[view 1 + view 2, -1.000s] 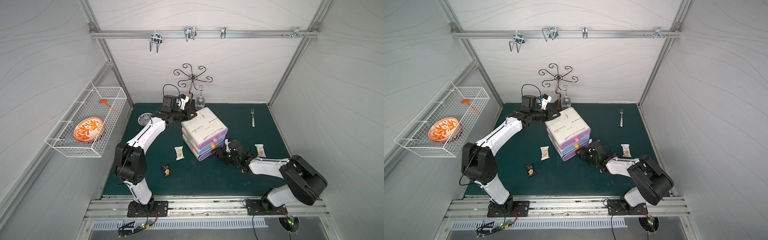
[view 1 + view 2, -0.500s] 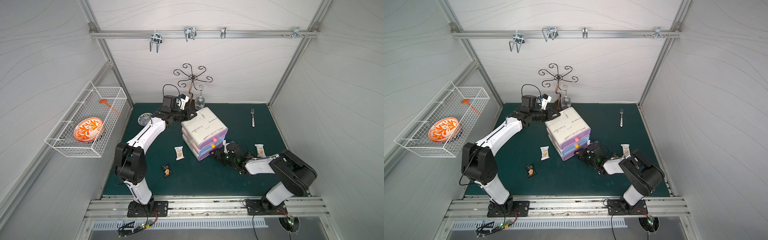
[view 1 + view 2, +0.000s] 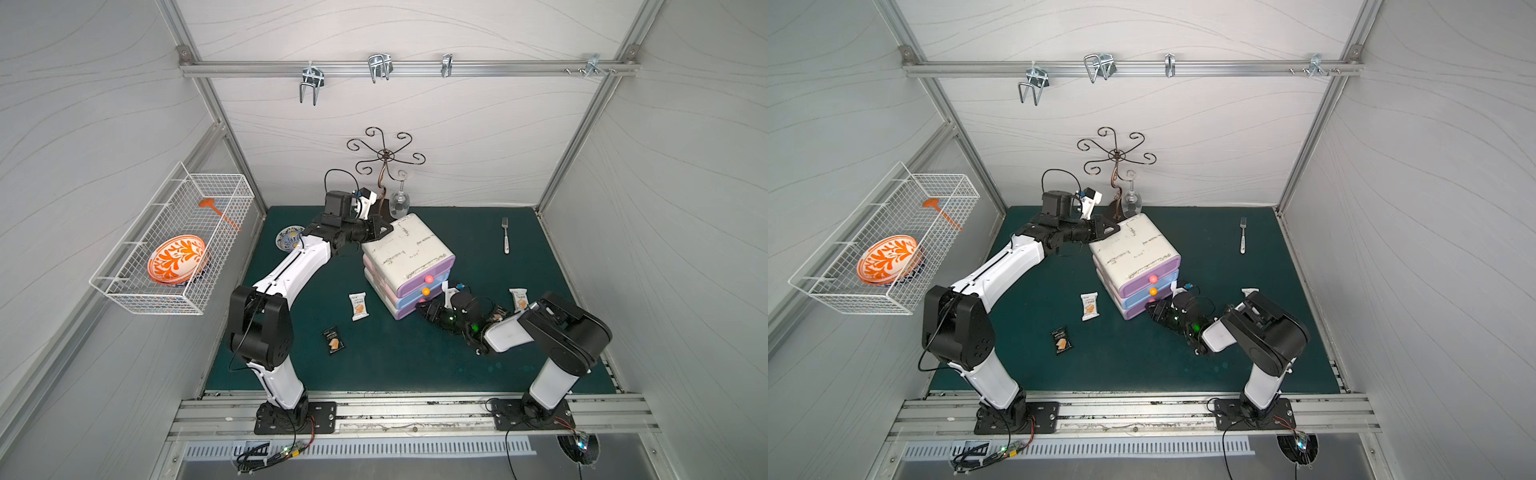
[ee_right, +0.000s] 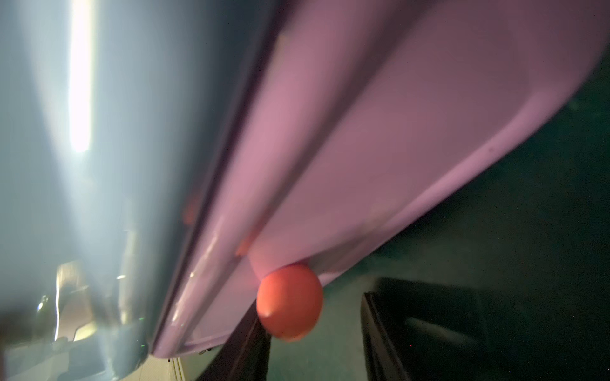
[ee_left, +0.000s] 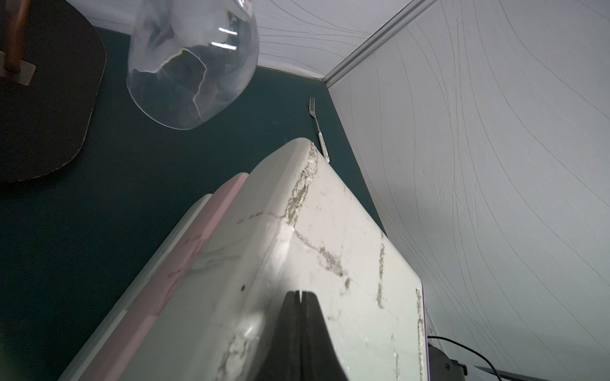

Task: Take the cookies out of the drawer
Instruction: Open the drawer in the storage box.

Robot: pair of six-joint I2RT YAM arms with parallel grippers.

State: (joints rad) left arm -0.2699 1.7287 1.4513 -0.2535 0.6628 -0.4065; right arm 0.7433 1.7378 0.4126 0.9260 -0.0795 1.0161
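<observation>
- In both top views my left pincer (image 3: 385, 227) is together, its tip resting on the back top corner of the drawer unit (image 3: 409, 253).
- My right pincer (image 3: 420, 309) lies low at the front of the drawer unit, at the bottom drawer (image 3: 405, 311).
- Four cookies lie on the green mat (image 3: 415, 365), outside the drawer unit. A white packet (image 3: 358, 306) is near its side toward my left arm. A black packet (image 3: 333, 340) is farther off that same side, nearer the arm bases. A second white packet (image 3: 518, 299) and a second black one are on its other side, just past my right forearm.
- I cannot tell whether any packet is inside the drawers.
- In a top view the second white packet (image 3: 1249, 291) is mostly hidden behind my right arm.
- Left wrist view: my two black fingers (image 5: 293, 333) are pressed together and bear on the scuffed white top of the drawer unit (image 5: 346, 231). Beyond the unit hangs a wine glass (image 5: 191, 66), and a fork (image 5: 318, 128) lies on the mat.
- Right wrist view: my right pincer (image 4: 317, 330) is apart, the red-orange knob (image 4: 289, 301) of the purple bottom drawer (image 4: 396, 132) between the fingers (image 4: 412, 330). One finger sits right beside the knob; the other stands clear of it.
</observation>
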